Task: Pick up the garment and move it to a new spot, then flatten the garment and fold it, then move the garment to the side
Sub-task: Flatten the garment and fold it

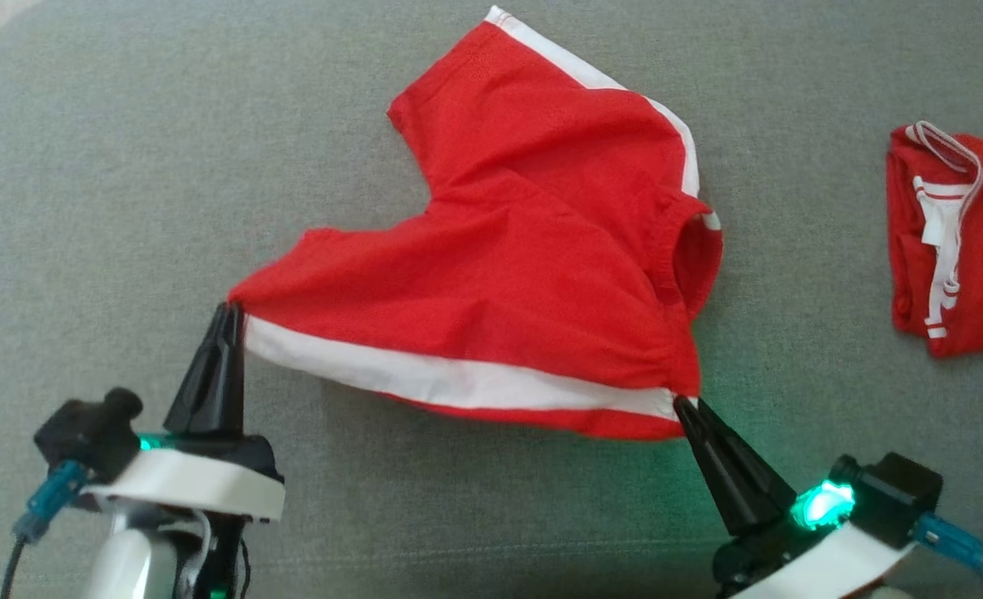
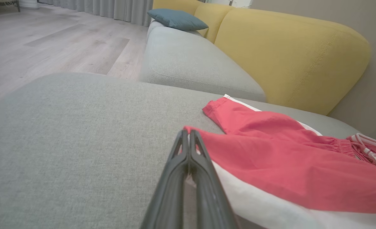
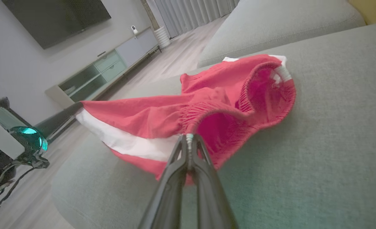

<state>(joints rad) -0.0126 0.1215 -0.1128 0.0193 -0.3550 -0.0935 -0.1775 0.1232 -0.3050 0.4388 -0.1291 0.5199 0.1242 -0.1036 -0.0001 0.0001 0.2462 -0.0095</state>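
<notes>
Garment (image 1: 499, 249) pinched by left gripper (image 1: 231, 309), right gripper (image 1: 681, 403); folded cloth (image 1: 970, 249) partly cropped.

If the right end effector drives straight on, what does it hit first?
The red shorts that the right end effector grips: their gathered waistband lies just ahead, likely before any cushion.

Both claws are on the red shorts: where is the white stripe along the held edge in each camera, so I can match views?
Head view: white stripe along the near edge of the red shorts, spanning from left claw to right claw.
Left wrist view: lower right, right of the left claw.
Right wrist view: left of centre, left of the right claw.
Shared landmark: gathered waistband.
</notes>
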